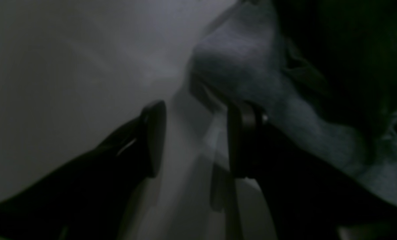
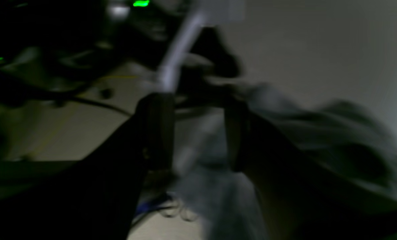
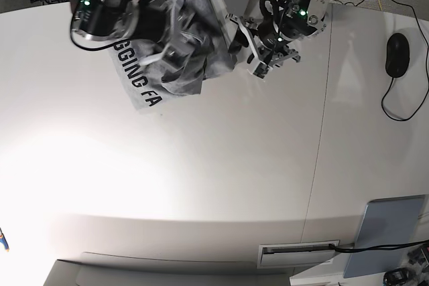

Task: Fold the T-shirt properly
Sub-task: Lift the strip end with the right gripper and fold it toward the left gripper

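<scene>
White tabletop (image 3: 221,185) is filling most of the base view, with a seam running down its right part. Grey cloth, the T-shirt (image 3: 175,51), is lying bunched at the table's far edge between the two arms, with one flat part spreading toward the near left and showing black block letters. Both arms are reaching in from the far side. The right arm is sitting over the shirt's left part, and the left arm is sitting just beside the shirt's right edge.

In the left wrist view, the left gripper (image 1: 198,140) is holding its two dark fingers (image 1: 153,136) apart over the pale table, with nothing between them; a crumpled fold of the shirt (image 1: 251,63) is lying against the outer side of the right-hand finger. In the right wrist view, blurred and dim, the right gripper (image 2: 198,133) is also showing a gap between its fingers (image 2: 157,130), and grey shirt cloth (image 2: 305,133) is lying just beyond them, but whether any is pinched I cannot tell.

At the right, a grey pad (image 3: 389,236) is lying at the near edge, and a black mouse (image 3: 397,55) with its cable is resting well apart from the shirt.
</scene>
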